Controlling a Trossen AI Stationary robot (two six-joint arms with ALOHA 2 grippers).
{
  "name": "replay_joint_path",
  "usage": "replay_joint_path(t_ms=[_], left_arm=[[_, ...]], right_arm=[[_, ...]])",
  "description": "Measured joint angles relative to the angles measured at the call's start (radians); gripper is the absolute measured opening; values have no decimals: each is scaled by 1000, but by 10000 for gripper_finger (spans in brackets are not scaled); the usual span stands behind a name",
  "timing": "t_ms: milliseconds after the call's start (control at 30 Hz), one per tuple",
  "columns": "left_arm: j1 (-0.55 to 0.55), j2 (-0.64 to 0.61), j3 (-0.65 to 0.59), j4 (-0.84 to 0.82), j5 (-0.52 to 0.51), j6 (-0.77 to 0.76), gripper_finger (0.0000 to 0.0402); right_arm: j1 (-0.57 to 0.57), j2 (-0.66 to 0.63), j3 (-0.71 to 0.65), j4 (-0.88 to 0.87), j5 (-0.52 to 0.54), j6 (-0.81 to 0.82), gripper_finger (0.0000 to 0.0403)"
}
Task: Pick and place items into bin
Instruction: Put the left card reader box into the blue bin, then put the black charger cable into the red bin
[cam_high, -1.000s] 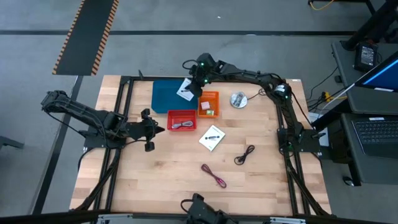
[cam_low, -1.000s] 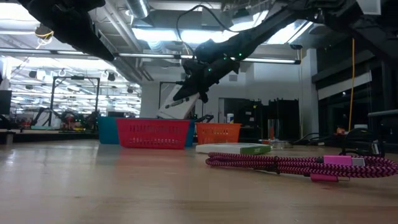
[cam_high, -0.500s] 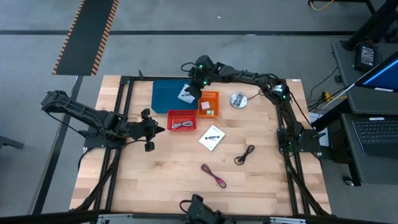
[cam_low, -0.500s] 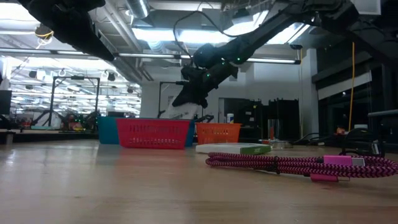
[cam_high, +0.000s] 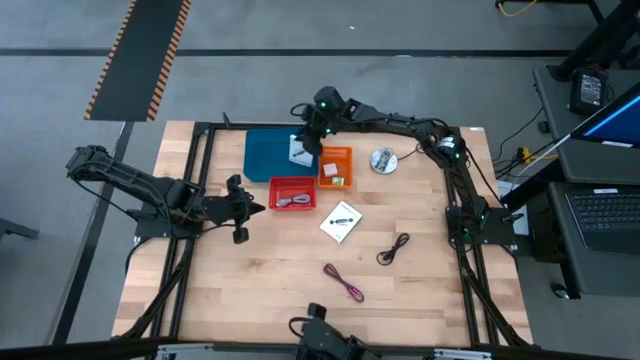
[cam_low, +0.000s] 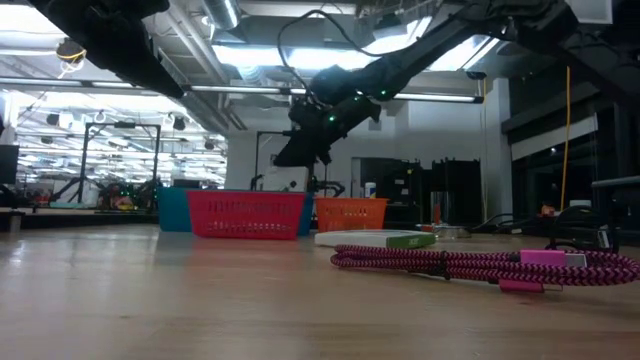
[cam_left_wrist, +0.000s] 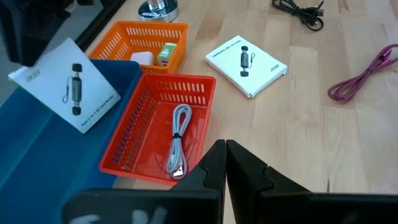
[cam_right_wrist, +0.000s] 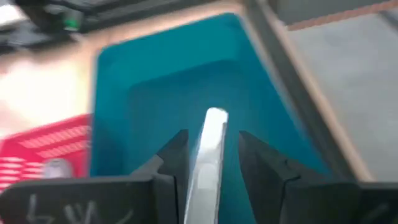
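Observation:
My right gripper (cam_high: 309, 134) hangs over the blue bin (cam_high: 268, 153) at the table's far side, opening around a white square card with black marks (cam_high: 298, 150). In the right wrist view the card (cam_right_wrist: 210, 155) shows edge-on between the fingers. A second white card (cam_high: 342, 221) lies flat on the table. The black cable (cam_high: 393, 248) and dark-red cable (cam_high: 345, 283) lie coiled nearer the near edge. A small green piece (cam_left_wrist: 166, 51) sits in the orange basket (cam_high: 336, 166). My left gripper (cam_high: 260, 207) waits shut beside the red basket (cam_high: 292, 193). I see a pale pink cube in the orange basket. My right gripper is opening its two fingers around the white card, one beside each flat face, at the card's upper edge (cam_left_wrist: 37, 59). The fingers point down from above, slanting toward the table's left. The card hangs tilted below them, clear of the blue bin's floor (cam_right_wrist: 168, 68).
The red basket (cam_left_wrist: 161, 134) holds a pale coiled cable (cam_left_wrist: 177, 140). A round silver thing (cam_high: 382, 159) stands right of the orange basket. Bare wood shows left of the cables and along the near edge. A dark frame runs along the table's edges.
My right gripper has carried the white card a little toward the table's left, farther over the blue bin, and has turned. The card now stands steeper than a second ago. My left arm has kept still.

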Motion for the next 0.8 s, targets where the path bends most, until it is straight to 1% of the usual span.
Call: replay_joint_path(t_ms=[133,267,333,433,533,600,667,733,800], left_arm=[[0,0,0,0,0,-2,8],[0,0,0,0,0,-1,7],[0,0,0,0,0,-1,6],[0,0,0,-1,0,-1,6],[0,0,0,0,0,-1,8],[0,0,0,-1,0,-1,8],[0,0,0,0,0,-1,6],[0,0,0,-1,0,-1,4],[0,0,0,-2,0,-1,3]], right_arm=[[-4,0,13,-2,77,-71,116],[-6,0,38,-28,75,-97,117],[-5,0,72,-74,75,-97,117],[-3,0,160,-232,75,-104,117],[18,0,267,-461,78,-156,115],[43,0,324,-612,76,-179,104],[69,-2,360,-705,84,-191,87],[97,-19,363,-772,140,-202,64],[125,-42,351,-787,214,-203,36]])
